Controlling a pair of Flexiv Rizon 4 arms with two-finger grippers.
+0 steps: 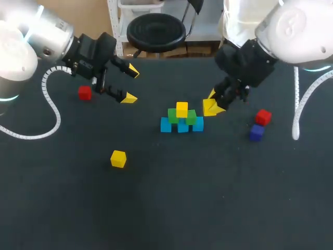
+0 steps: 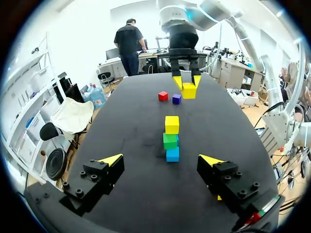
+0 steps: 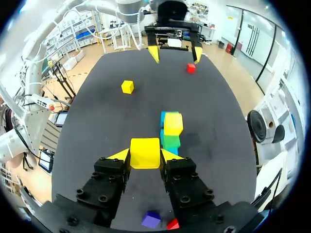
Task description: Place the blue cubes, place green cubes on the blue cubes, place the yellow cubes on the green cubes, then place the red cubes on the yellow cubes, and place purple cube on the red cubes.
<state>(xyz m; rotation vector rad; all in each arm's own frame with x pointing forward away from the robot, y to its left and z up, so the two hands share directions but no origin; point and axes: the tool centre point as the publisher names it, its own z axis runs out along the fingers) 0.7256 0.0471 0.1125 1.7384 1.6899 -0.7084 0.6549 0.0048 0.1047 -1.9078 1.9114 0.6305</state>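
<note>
Mid-table stands a small pyramid: a row of blue cubes (image 1: 182,126), two green cubes (image 1: 173,115) on them, and one yellow cube (image 1: 181,109) on top. My right gripper (image 1: 212,106) hovers just right of the pyramid, shut on a second yellow cube (image 3: 145,152); in its wrist view the stack (image 3: 171,131) lies just ahead. My left gripper (image 1: 130,84) hangs open and empty at the back left, facing the stack (image 2: 171,140) from a distance. A loose yellow cube (image 1: 118,158) lies front left. Red cubes lie at far left (image 1: 85,92) and right (image 1: 263,116), the right one beside a purple cube (image 1: 256,132).
The table is a dark cloth (image 1: 171,203) with wide bare room across the front. The left arm's white cable (image 1: 49,112) loops over the table's left side, and the right arm's cable (image 1: 299,109) hangs at the right edge.
</note>
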